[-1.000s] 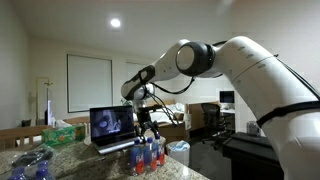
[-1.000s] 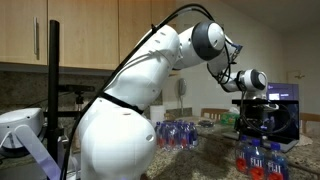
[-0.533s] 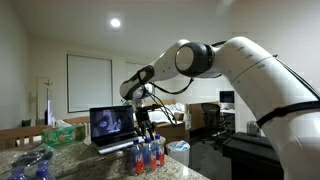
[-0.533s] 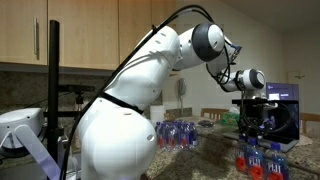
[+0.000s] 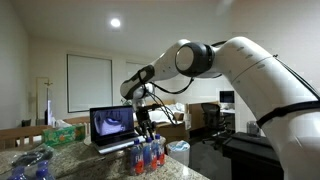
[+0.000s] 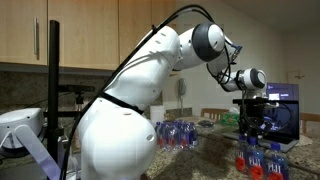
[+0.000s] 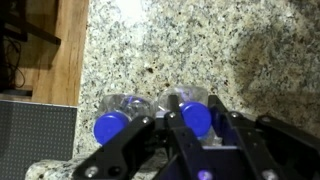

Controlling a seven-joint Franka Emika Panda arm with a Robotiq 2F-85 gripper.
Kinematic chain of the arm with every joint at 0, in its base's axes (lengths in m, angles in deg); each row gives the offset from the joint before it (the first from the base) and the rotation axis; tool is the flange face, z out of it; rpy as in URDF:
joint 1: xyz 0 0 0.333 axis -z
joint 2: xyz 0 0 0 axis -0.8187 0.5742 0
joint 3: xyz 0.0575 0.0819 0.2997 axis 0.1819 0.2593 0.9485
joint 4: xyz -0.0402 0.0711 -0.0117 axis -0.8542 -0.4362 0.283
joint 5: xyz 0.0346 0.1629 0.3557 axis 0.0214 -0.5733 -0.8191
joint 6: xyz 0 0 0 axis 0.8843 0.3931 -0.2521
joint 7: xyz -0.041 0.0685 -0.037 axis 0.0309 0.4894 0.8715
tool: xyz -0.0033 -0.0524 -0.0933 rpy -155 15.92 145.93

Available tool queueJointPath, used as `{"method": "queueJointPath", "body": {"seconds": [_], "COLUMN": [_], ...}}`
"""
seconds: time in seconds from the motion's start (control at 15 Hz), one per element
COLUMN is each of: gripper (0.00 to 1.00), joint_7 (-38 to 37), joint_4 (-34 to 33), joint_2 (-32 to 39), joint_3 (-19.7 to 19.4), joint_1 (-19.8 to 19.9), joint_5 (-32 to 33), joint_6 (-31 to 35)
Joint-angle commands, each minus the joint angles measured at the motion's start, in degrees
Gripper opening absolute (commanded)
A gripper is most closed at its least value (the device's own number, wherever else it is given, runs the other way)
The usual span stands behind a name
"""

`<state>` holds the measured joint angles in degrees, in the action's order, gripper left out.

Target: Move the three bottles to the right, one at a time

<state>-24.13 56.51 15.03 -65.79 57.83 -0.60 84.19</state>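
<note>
Three small clear bottles with blue caps and red-and-blue labels stand close together on the granite counter (image 7: 210,45), in both exterior views (image 5: 149,155) (image 6: 262,160). My gripper (image 7: 196,120) comes down over them (image 5: 148,134) (image 6: 252,126) at a slant. In the wrist view its two black fingers (image 7: 176,122) press against either side of the blue cap of one bottle (image 7: 194,116), so it is shut on that bottle's top. A second bottle (image 7: 111,125) stands just to the left, outside the fingers. The third is hidden under the gripper in that view.
An open laptop (image 5: 112,128) stands right behind the bottles. A green tissue box (image 5: 62,132) and a bundle of clear bluish plastic (image 5: 30,165) (image 6: 180,133) lie further along the counter. A wooden floor lies below the counter.
The fingers have drawn in around the bottle's top. Arm and bottles have stayed in place.
</note>
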Motion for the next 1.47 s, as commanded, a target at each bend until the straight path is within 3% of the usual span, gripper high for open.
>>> {"method": "queueJointPath", "body": {"seconds": [0.0,1.13,1.2,1.27,1.4], "gripper": [0.13,0.13,0.15,0.58,0.65], "joint_7": [-0.26,-1.26,-1.32,-1.43,-1.54], "joint_4": [0.98,2.39,2.47,2.56,2.59], "joint_2": [-0.92,-1.5,-1.57,-1.66,-1.73], "joint_3": [-0.14,-0.13,-0.16,-0.24,-0.33], "joint_1": [0.59,2.1,2.14,2.11,2.09], "joint_5": [-0.5,-5.82,-5.92,-5.9,-5.89], "joint_6": [1.21,5.68,5.69,5.7,5.62]}}
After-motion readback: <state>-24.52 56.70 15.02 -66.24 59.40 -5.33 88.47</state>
